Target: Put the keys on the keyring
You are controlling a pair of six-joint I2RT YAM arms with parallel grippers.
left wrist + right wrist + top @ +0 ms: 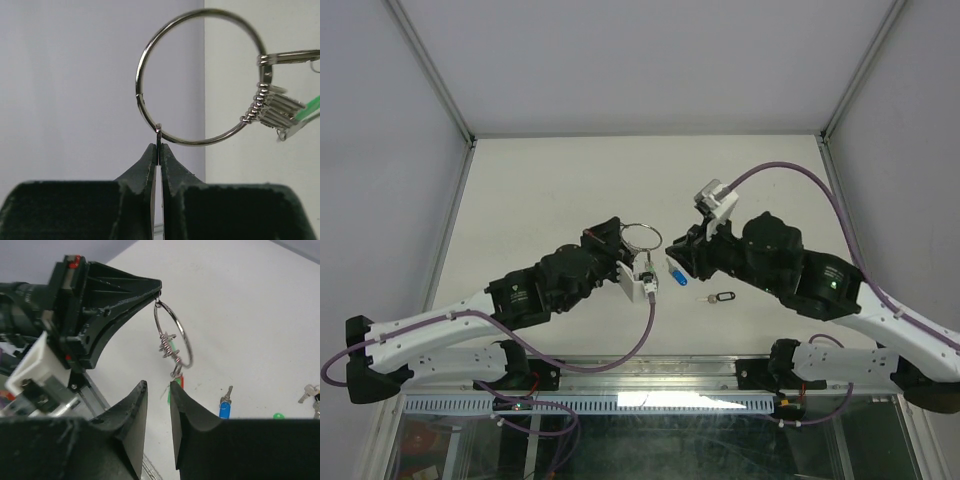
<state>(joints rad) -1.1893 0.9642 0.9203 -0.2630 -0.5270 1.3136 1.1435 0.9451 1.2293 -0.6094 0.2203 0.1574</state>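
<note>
My left gripper (626, 244) is shut on the rim of the keyring (642, 236), a thin silver wire ring held up above the table. In the left wrist view the fingertips (153, 152) pinch the ring's (138, 85) lower edge, and small rings with a green-capped key (309, 105) hang at its right. My right gripper (157, 385) is open and empty just right of the ring (188, 340). Its right fingertip (176, 389) is next to the dangling red and green caps (179, 381). A blue-capped key (677, 275) lies on the table, also seen in the right wrist view (224, 409).
A small key with a black tag (718, 298) lies right of the blue key. More silver keys (310, 392) and a green cap (278, 416) lie at the right edge of the right wrist view. Grey walls enclose the white table (570, 180).
</note>
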